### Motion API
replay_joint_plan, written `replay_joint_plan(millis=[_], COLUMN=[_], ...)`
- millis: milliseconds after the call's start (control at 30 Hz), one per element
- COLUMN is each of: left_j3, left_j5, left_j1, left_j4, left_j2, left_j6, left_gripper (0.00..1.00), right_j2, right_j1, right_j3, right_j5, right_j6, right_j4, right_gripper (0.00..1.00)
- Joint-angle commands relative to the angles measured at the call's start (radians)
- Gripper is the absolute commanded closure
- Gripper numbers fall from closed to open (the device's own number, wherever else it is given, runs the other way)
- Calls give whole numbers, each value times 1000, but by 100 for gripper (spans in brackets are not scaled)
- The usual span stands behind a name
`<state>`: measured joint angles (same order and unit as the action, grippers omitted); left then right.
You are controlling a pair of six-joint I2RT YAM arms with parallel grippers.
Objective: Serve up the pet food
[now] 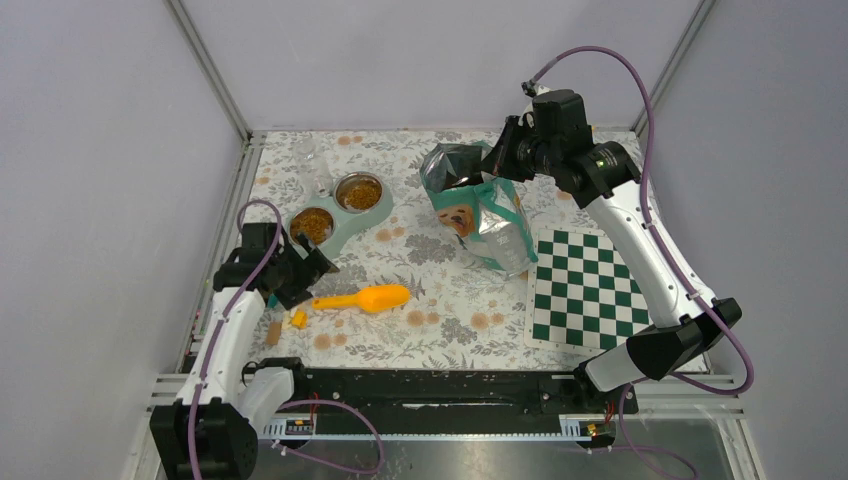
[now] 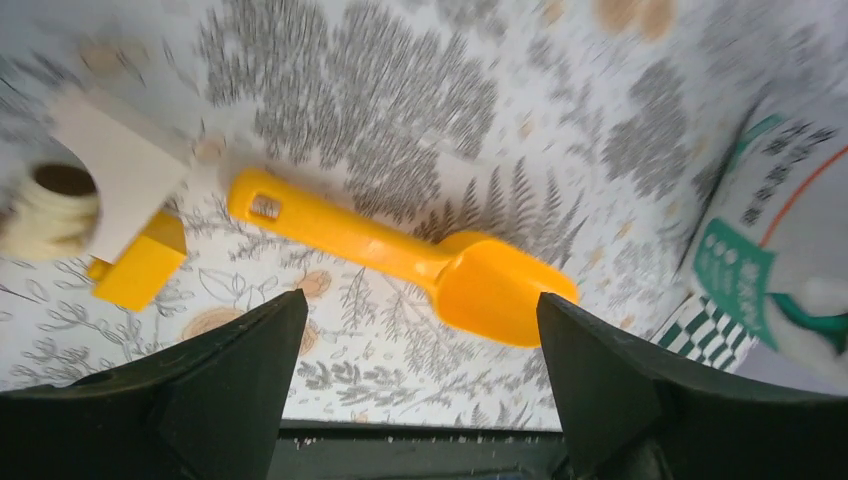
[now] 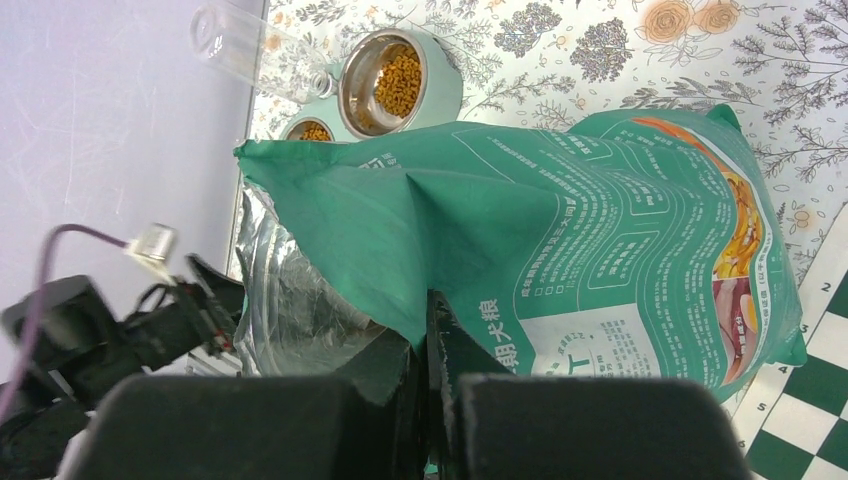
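The pet food shows as brown kibble (image 1: 312, 223) in both steel bowls of a pale green double feeder (image 1: 345, 228) at the back left; the kibble (image 3: 398, 78) also shows in the right wrist view. A green and silver food bag (image 1: 478, 205) stands mid-table, its top open. My right gripper (image 3: 432, 312) is shut on the bag's (image 3: 560, 230) top edge. A yellow scoop (image 2: 400, 255) lies flat on the floral cloth. My left gripper (image 2: 420, 298) hangs open just above it, with nothing between its fingers, near the feeder's front in the top view (image 1: 305, 268).
A green checkered mat (image 1: 585, 290) lies at the right. A yellow block (image 2: 140, 270), a pale wooden block (image 2: 115, 170) and a small wooden spool (image 2: 50, 210) sit by the scoop's handle. A clear tube (image 1: 312, 165) lies behind the feeder. Walls close the left and back.
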<state>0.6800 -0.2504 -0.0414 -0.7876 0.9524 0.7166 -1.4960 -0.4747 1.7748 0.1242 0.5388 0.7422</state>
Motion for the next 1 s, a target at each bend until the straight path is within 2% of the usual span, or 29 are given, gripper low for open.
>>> replay_joint_plan(millis=[0,67,167,400,500,600,800,967], left_j3=[170,218,273,388,450,546,690,737], left_j5=[155,107,-62,-211,-191,-140,-31,82], left_j1=[2,3,30,210,328,450,587,647], left_j4=[-77,-61,58,421,556,588,532,411], left_j2=[-68,-78,-87,-41,16,99,275,338], left_j6=[-34,-60,-92,-35,-56,-149,-241,-351], left_gripper=[12,11,10,12,12,12,15,20], right_j2=[71,65,51,51,43,22,-15,-31], right_j1=[5,6,5,-7,-29,-63,-103,-104], right_j3=[4,10,25,56,90,131,180,205], right_j5=[37,68,145,257,290,305,306,273], right_j6=[-16,-37,-76,-160,-213,-256,-282,-262], right_j4=[-48,-49,-48,-37,-11,23,46,46], right_gripper=[100,100,100,100,100,100,100,100])
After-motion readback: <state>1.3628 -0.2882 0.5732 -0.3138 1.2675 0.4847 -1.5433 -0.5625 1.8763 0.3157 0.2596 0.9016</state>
